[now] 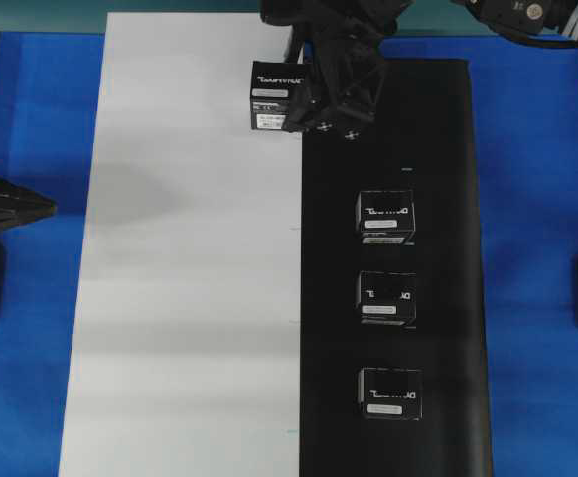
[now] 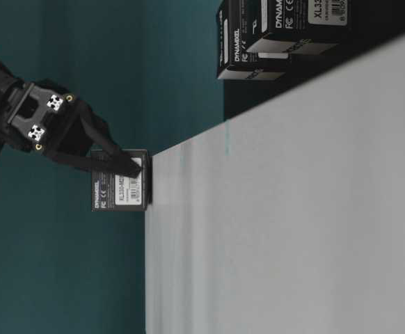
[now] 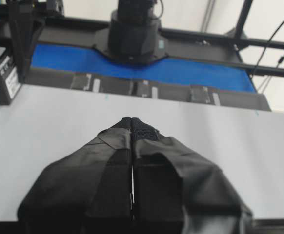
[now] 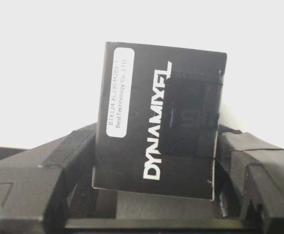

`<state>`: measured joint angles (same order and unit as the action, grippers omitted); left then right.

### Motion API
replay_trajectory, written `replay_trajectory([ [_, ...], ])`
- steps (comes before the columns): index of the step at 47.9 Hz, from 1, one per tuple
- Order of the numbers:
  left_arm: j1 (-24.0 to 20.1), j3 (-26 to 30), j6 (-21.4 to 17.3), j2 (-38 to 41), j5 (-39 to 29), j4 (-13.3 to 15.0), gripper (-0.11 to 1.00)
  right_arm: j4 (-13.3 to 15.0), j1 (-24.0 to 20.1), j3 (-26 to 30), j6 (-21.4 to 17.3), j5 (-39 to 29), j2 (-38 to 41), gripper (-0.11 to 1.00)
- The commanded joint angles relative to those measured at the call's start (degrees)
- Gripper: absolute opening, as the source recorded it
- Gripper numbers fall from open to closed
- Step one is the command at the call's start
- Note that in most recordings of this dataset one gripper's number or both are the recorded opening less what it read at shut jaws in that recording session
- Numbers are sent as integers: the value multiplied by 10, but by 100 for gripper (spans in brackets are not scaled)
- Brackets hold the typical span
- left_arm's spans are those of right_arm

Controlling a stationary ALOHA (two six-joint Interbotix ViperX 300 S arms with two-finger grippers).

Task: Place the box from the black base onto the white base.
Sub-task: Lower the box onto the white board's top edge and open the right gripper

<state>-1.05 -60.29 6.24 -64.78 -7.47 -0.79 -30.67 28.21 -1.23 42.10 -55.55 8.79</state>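
**Four boxes in all: one in the right tool, three on the black base**

From where I stand I count four black boxes with white lettering. Three of them stand in a line on the black base, one behind the other from about 3 o'clock down to 5 o'clock in the overhead view. The fourth one, the box, is at about 12 o'clock, over the far end of the white base, close to the seam where the two sheets meet. There is one white base and one black base, side by side on the blue counter.

The right tool is clamped on the box: its fingers press on two opposite sides. The left tool has its two jaws together, with nothing between them, and it points over the white base.

The overhead view gives all four boxes at once. The table-level view shows what the overhead view cannot: the box is at the edge of the white sheet, but whether it touches the sheet I cannot tell. The right wrist view shows the box very near, with its white label and the fingers on both sides. The left wrist view shows the closed left tool, and at 10 o'clock a part of the box.
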Motion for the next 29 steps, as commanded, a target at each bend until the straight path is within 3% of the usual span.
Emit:
replay_trajectory([
  [1,-2,7,1,4,3,-1,-6,-2,-11,4,-1,9,9,59],
  [29,-2,7,1,4,3,-1,-6,-2,-15,-5,-1,19,21,59],
])
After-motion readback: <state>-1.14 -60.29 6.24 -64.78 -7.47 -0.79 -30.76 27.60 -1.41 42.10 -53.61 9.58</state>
